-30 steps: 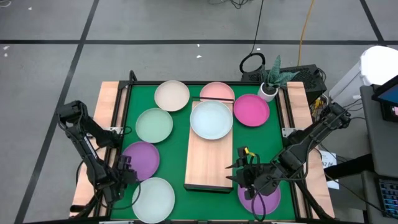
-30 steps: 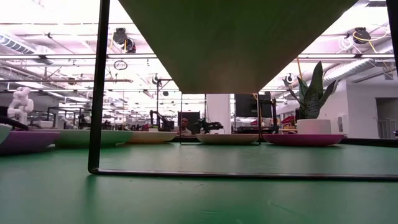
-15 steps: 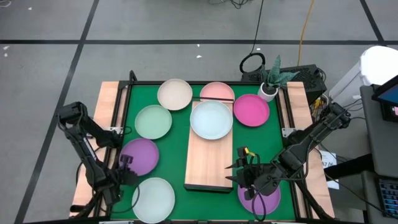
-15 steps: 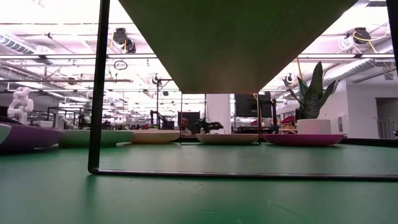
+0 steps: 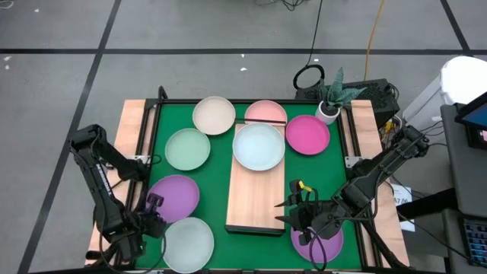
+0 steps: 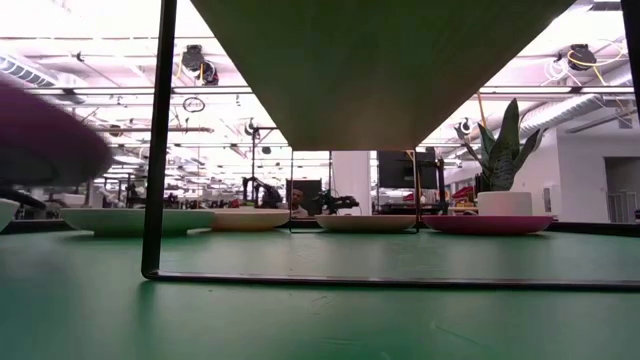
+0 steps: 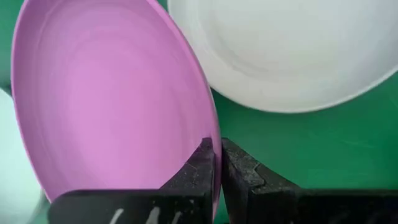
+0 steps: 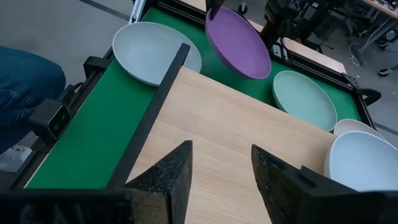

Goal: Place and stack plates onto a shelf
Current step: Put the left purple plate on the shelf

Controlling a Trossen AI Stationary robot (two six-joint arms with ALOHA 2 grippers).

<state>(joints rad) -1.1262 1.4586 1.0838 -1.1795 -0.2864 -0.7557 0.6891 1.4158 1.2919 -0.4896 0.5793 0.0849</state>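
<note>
My left gripper (image 5: 154, 213) is shut on a purple plate (image 5: 176, 195) at the table's near left. The plate is raised and tilted in the right wrist view (image 8: 238, 42). In the low view it is a blurred purple shape (image 6: 50, 145) above the table. The light-wood shelf (image 5: 255, 199) stands mid-table, with a pale blue-white plate (image 5: 259, 146) resting on its far end. My right gripper (image 5: 298, 209) hovers open over the shelf's near right corner (image 8: 221, 177), beside a second purple plate (image 5: 316, 243) lying flat on the green mat. My left gripper pinches the purple plate's rim (image 7: 213, 144) between its two fingers, one on the inner face and one on the outer. It comes from the plate's near-left side. The plate is clear of the table and tilted, with the held edge highest.
A whitish plate (image 5: 188, 243) lies right beside the left gripper. Mint (image 5: 188, 149), cream (image 5: 213, 115), pink (image 5: 265, 112) and magenta (image 5: 307, 135) plates lie around the shelf's far half. A potted plant (image 5: 332, 99) stands at the far right corner. The shelf's black frame legs (image 6: 158, 140) rise from the mat.
My left gripper has taken hold of the purple plate's near-left rim and raised it. The plate lay flat on the mat a second ago. It now hangs tilted and clear of the table. My right gripper has kept still.
</note>
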